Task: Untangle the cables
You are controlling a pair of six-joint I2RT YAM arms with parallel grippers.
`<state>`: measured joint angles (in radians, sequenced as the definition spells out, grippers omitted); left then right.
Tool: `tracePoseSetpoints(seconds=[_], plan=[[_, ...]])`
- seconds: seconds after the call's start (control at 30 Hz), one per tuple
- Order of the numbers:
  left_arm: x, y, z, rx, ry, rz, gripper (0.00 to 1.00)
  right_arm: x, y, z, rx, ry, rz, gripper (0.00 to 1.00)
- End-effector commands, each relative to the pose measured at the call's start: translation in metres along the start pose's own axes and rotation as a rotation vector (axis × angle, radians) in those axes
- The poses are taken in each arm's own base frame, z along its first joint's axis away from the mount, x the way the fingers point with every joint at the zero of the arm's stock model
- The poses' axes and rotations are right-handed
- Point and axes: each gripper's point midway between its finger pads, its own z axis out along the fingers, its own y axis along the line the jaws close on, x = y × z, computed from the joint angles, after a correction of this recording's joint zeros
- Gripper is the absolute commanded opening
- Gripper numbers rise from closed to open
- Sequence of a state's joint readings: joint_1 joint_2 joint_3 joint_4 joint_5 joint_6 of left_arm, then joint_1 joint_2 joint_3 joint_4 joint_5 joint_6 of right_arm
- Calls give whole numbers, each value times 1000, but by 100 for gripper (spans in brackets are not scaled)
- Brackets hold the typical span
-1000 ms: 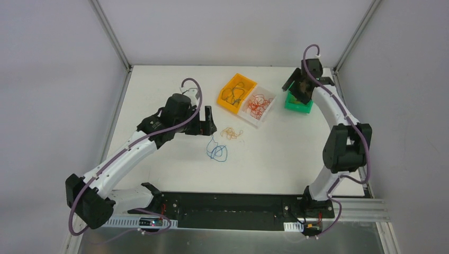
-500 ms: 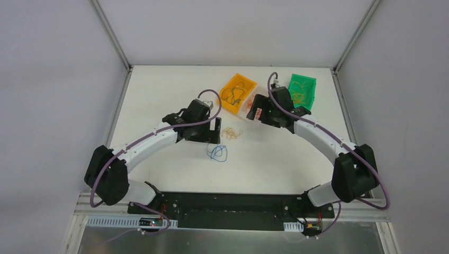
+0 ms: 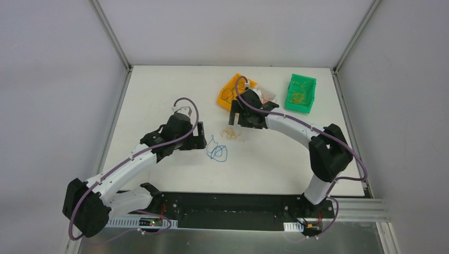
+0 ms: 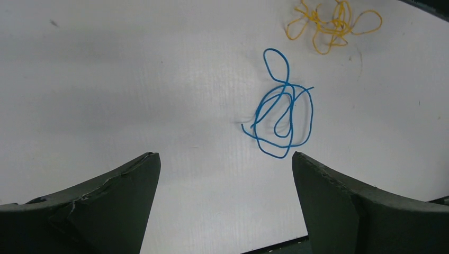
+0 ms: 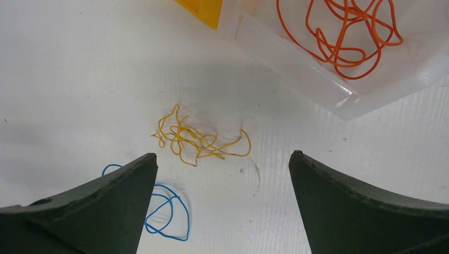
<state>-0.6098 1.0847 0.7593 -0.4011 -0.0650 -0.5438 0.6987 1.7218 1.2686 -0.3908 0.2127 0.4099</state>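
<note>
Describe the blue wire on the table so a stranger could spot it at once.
Start at the white table and look near its middle. Two small wire tangles lie there, apart; take the nearer one, the thin blue wire in loose loops, not the yellow-orange wire clump beyond it.

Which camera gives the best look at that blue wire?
The left wrist view: the blue wire lies whole and large. From above it looks tiny; the right wrist view hides part behind the left jaw.
</note>
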Motion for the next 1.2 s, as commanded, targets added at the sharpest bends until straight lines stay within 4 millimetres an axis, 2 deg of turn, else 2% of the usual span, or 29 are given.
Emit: tracePoseSetpoints(seconds=[0.0, 0.07, 0.1, 0.17, 0.27, 0.43, 0.6, 0.8, 0.97, 1.07, 1.13, 1.17], plan=[[-13, 23, -13, -57, -134, -113, 99, -12, 8, 1, 62, -27, -17, 99], [-13, 26, -17, -55, -159, -121, 99, -14, 18, 3, 70, -33, -41, 99], [-13, 27, -19, -51, -164, -119, 99, -9, 19, 6, 87, -20, -60, 99], [-12, 26, -20, -41, -165, -111, 99, -13, 25, 8, 128, -39, -91, 99], [-12, 24, -22, -30, -157, -99, 99, -8, 30, 14, 181, -24, -134, 99], [-12, 24, -24, -27, -164, -93, 99, 9, 33, 24, 217, 17, -152, 99], [-12, 23, -25, -19, -163, -91, 99, 25, 27, 35, 242, 62, -146, 97], [-14, 23, -26, -23, -165, -94, 99, 43, 23, 43, 235, 112, -147, 82], [-15, 22, -26, -23, -167, -93, 99, 51, 22, 49, 225, 133, -142, 60], [-17, 20, -27, -14, -166, -94, 99, 52, 20, 49, 226, 132, -145, 52], [-19, 18, -28, -7, -168, -94, 99, 53, 17, 50, 230, 135, -145, 40], [-19, 17, -29, -5, -168, -95, 99, 54, 16, 50, 229, 136, -145, 37]])
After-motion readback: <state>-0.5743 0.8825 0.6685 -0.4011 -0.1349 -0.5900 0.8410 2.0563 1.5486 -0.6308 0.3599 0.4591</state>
